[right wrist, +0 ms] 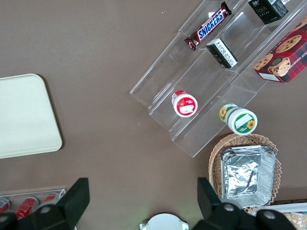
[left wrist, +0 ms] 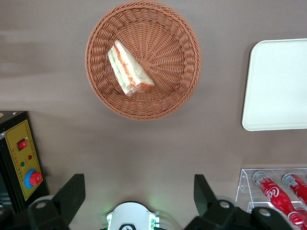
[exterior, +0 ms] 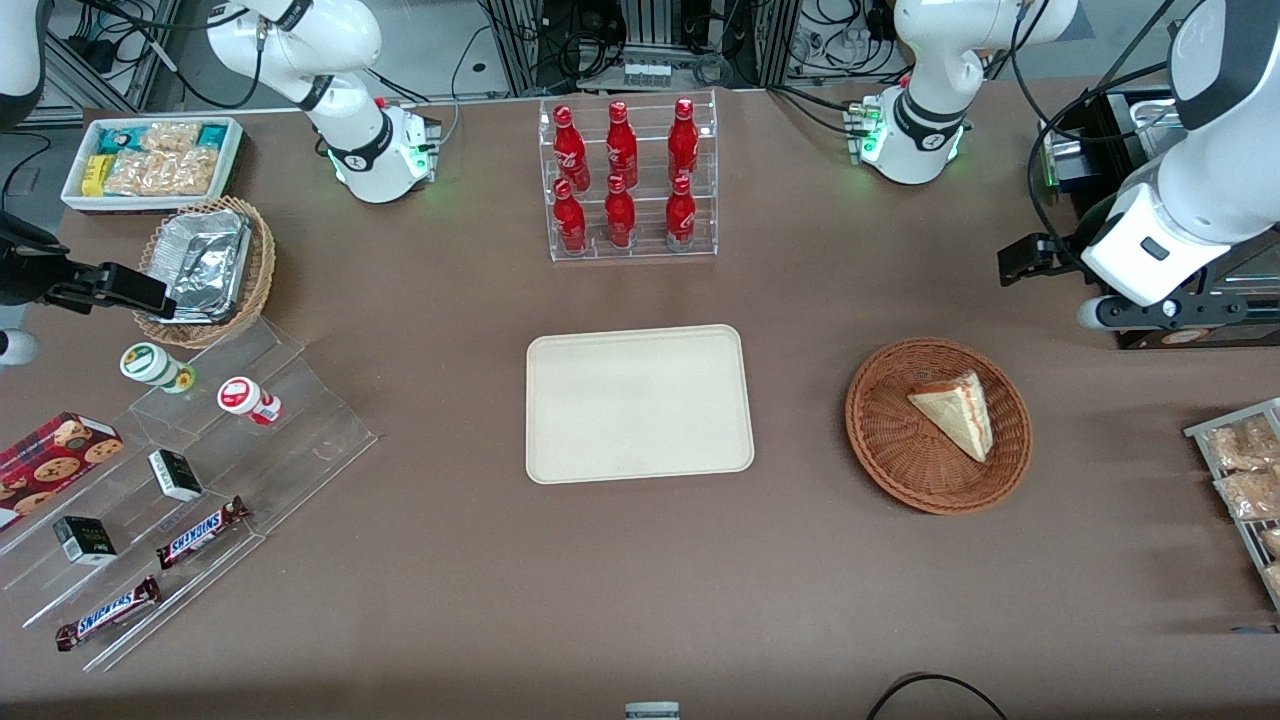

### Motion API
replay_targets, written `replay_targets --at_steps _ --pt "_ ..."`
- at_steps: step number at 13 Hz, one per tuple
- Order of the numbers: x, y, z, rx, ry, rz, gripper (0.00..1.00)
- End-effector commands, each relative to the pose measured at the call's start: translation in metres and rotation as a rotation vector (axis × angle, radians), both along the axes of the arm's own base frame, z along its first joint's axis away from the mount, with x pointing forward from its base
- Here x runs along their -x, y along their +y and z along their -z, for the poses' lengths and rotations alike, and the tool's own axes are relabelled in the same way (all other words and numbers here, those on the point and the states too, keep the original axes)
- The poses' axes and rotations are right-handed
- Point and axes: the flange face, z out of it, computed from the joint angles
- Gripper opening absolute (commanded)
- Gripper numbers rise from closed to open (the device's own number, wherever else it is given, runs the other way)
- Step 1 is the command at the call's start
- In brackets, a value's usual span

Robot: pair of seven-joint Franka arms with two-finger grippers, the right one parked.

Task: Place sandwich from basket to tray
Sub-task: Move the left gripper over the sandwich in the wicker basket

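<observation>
The sandwich [exterior: 955, 410] [left wrist: 129, 67], a pale wedge with red and green filling on its cut edge, lies in the round reddish-brown basket [exterior: 880, 450] [left wrist: 177, 81]. The cream tray [exterior: 640, 405] [left wrist: 278, 86] [right wrist: 24, 115] lies flat and bare at the table's middle, beside the basket toward the parked arm's end. My left gripper [exterior: 1025, 258] [left wrist: 138, 191] hangs high over the table, farther from the front camera than the basket and toward the working arm's end. Its fingers [left wrist: 72, 191] are spread wide open with nothing between them.
A clear rack of red bottles [exterior: 625, 180] [left wrist: 280, 189] stands farther back than the tray. A black control box [left wrist: 21, 163] sits near my gripper. A wire rack of snack packets [exterior: 1245, 470] is at the working arm's end. Acrylic steps [exterior: 300, 400], a foil-tray basket [exterior: 205, 265] and a white bin [exterior: 150, 160] are at the parked arm's end.
</observation>
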Motion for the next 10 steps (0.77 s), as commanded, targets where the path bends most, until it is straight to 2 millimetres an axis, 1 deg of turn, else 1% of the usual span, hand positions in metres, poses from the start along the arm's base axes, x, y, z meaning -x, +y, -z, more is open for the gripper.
replay_targets --at_steps 1,3,6,7,8,10 --pt "0.003 0.001 -0.008 -0.022 -0.018 -0.001 1.0" --pt "0.002 0.001 -0.005 -0.023 -0.012 -0.001 1.0" --pt "-0.007 -0.001 0.012 -0.02 -0.022 0.002 1.0" --pt "-0.009 -0.002 0.022 -0.019 -0.031 0.001 1.0" --pt "-0.012 -0.002 0.037 -0.019 -0.034 0.0 1.0" --pt "-0.018 -0.002 0.075 -0.019 -0.047 0.0 1.0"
